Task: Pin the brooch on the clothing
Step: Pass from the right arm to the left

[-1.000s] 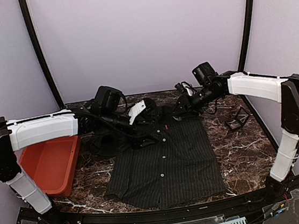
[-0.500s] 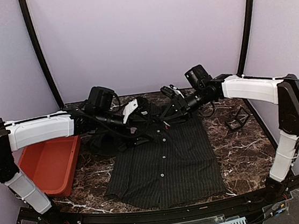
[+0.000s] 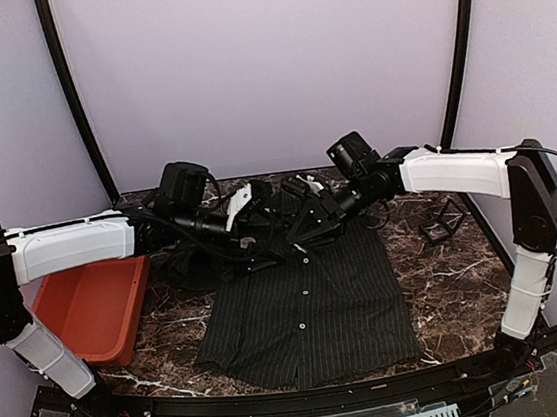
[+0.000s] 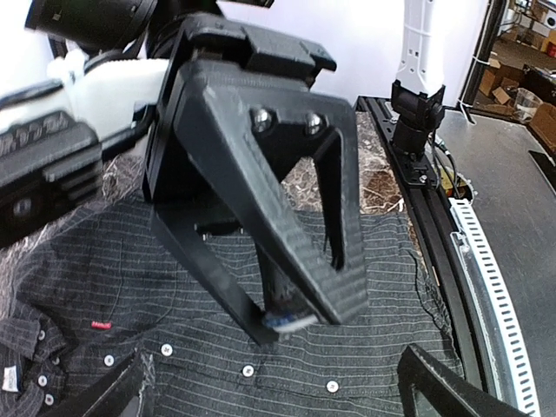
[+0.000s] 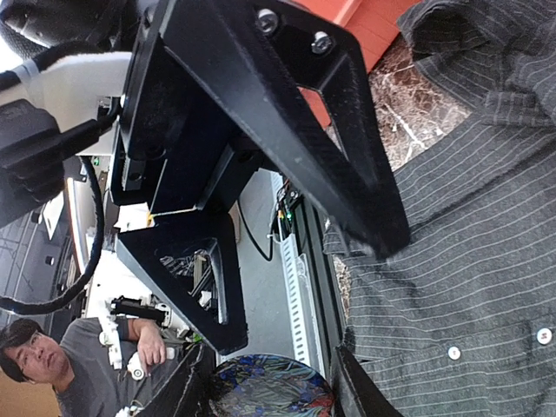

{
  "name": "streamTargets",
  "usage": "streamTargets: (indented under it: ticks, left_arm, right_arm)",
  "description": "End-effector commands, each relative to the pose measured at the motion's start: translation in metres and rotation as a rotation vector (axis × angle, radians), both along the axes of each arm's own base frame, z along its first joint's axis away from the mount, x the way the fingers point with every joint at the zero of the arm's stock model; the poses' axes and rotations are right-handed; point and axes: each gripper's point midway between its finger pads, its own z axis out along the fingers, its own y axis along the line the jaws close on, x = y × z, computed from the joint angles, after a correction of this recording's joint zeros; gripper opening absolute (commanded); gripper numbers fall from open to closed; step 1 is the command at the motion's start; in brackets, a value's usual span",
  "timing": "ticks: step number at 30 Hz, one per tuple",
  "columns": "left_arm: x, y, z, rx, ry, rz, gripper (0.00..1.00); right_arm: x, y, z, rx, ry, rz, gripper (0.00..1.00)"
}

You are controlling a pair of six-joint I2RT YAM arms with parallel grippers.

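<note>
The dark pinstriped shirt [image 3: 310, 306] lies flat on the marble table, collar to the back. It also shows in the left wrist view [image 4: 417, 261], with white buttons and a small red tag [image 4: 102, 325], and in the right wrist view [image 5: 486, 261]. My right gripper [image 3: 301, 209] hovers over the upper chest, shut on a round, colourful brooch [image 5: 269, 389]. In the left wrist view the brooch [image 4: 289, 322] appears edge-on at the tips of the right fingers. My left gripper [image 3: 262, 215] faces it closely from the left, open and empty [image 4: 274, 384].
An orange-red bin [image 3: 93, 305] stands on the left of the table. A small black wire frame [image 3: 443, 220] sits on the right. In the right wrist view a person [image 5: 35, 356] is beyond the table's near rail.
My right gripper has moved left with the brooch, from the shirt's right shoulder to over the collar and chest, closing on the left gripper. The left arm has barely shifted.
</note>
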Motion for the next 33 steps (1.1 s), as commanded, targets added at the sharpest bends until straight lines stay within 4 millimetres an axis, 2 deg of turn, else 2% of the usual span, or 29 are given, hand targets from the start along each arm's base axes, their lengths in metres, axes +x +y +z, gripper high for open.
streamTargets:
  ticks: [1,7,17,26,30,33]
  left_arm:
    - [-0.016,0.002,0.016,-0.057,-0.005,-0.067,0.95]
    - [-0.035,0.000,0.019,-0.097,0.020,-0.183,0.86]
    - [-0.052,-0.004,0.013,-0.077,0.024,-0.253,0.71]
    - [-0.053,-0.006,0.011,-0.072,0.028,-0.259,0.53]
    - [-0.051,-0.007,0.010,-0.069,0.034,-0.252,0.52]
    - [-0.049,-0.008,0.010,-0.069,0.037,-0.243,0.45]
  right_arm:
    - [-0.012,0.014,0.008,0.053,-0.025,0.067,0.41]
    - [-0.020,0.021,0.010,0.062,-0.020,0.097,0.41]
    - [-0.020,0.024,0.012,0.071,-0.017,0.102,0.41]
    - [-0.024,0.023,0.018,0.097,-0.002,0.115,0.41]
    - [-0.024,0.023,0.017,0.097,0.003,0.116,0.41]
    - [-0.025,0.023,0.017,0.097,0.004,0.118,0.41]
